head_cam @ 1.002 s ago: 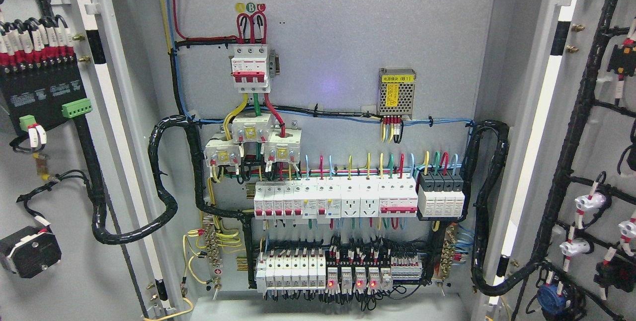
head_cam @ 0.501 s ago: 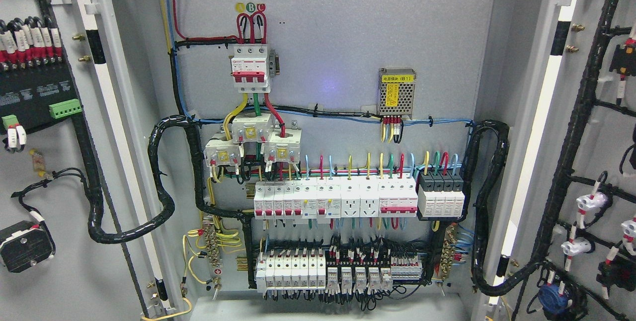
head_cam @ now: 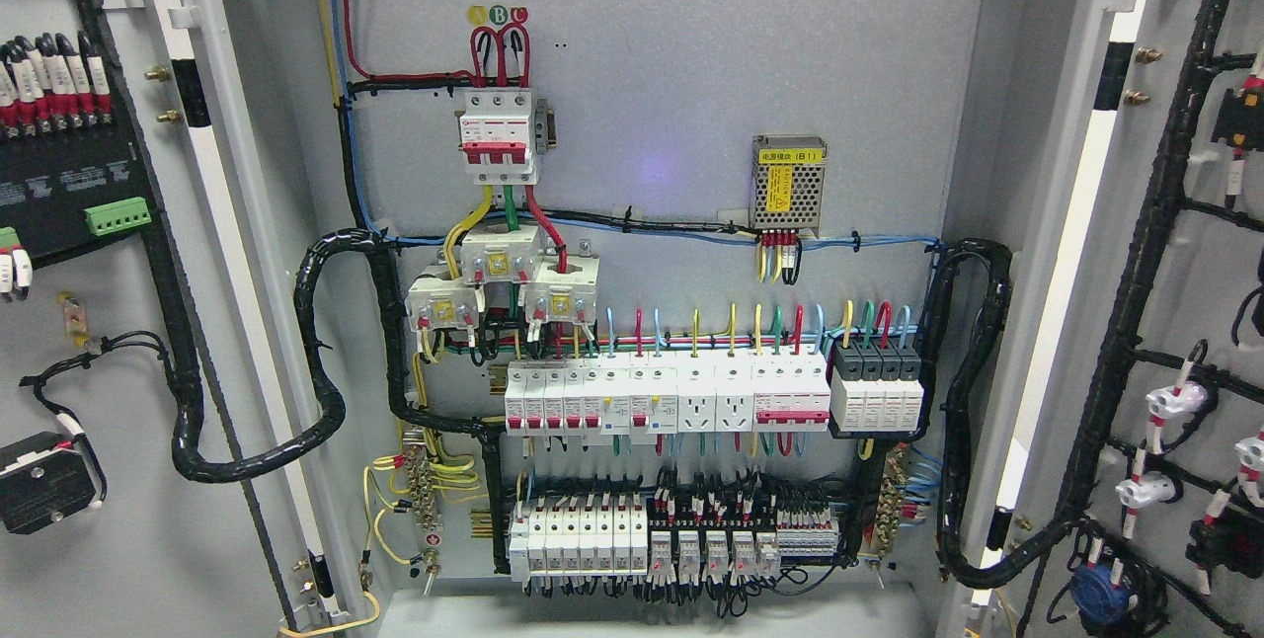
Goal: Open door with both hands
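An electrical cabinet stands wide open before me. Its left door point(head_cam: 109, 480) is swung out at the picture's left, with a black module point(head_cam: 69, 184) and wired parts on its inner face. Its right door point(head_cam: 1200, 302) is swung out at the picture's right, carrying black cable looms and white lamp holders point(head_cam: 1170, 406). Between them the grey back panel point(head_cam: 671, 85) shows a red-and-white main breaker point(head_cam: 499, 136), rows of white breakers point(head_cam: 667, 399) and a lower terminal row point(head_cam: 671, 544). Neither hand nor any arm shows in the head view.
A thick black cable loop point(head_cam: 326, 361) runs from the left door into the cabinet. A similar loom point(head_cam: 973, 421) hangs at the right side. A small metal power supply point(head_cam: 787, 182) sits on the panel's upper right.
The left door has swung further outward, its module and parts sliding toward the left edge. The red lights on the lower terminal row have gone out. The right door barely moved.
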Robot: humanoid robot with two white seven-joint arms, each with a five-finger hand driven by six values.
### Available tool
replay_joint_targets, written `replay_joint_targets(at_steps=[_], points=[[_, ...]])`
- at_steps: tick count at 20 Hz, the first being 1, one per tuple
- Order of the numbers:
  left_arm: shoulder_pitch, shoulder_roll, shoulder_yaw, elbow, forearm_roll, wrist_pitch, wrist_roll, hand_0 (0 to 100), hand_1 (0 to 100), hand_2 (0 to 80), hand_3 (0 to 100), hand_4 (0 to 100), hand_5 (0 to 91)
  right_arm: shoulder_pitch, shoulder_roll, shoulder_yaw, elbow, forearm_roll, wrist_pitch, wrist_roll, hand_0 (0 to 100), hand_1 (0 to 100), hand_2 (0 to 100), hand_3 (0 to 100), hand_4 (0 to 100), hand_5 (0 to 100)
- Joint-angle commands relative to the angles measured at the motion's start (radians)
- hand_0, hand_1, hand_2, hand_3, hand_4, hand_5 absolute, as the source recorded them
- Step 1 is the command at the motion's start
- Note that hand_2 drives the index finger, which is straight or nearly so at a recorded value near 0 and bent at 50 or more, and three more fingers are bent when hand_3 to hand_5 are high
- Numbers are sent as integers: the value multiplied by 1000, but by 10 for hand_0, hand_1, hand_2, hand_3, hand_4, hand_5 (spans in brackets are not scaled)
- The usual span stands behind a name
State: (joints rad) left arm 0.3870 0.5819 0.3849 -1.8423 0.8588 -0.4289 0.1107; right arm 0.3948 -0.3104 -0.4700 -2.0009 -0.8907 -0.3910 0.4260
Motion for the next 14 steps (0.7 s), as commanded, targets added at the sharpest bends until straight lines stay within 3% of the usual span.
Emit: replay_joint_targets(at_steps=[1,11,14], points=[[-3,29,9,38,14,-2,0,0,0,0,0,0,0,-1,-4,25,-21,1,0,7,191,0,0,0,0,0],[9,32,-9,-12,17,-4,-2,0,0,0,0,0,0,1,-13,51,-67,1,-2,11,190,0,0,0,0,0],[12,32,-15,-47,16,-4,-2,0,0,0,0,0,0,-1,-16,94,-67,3,-2,11,191,0,0,0,0,0]])
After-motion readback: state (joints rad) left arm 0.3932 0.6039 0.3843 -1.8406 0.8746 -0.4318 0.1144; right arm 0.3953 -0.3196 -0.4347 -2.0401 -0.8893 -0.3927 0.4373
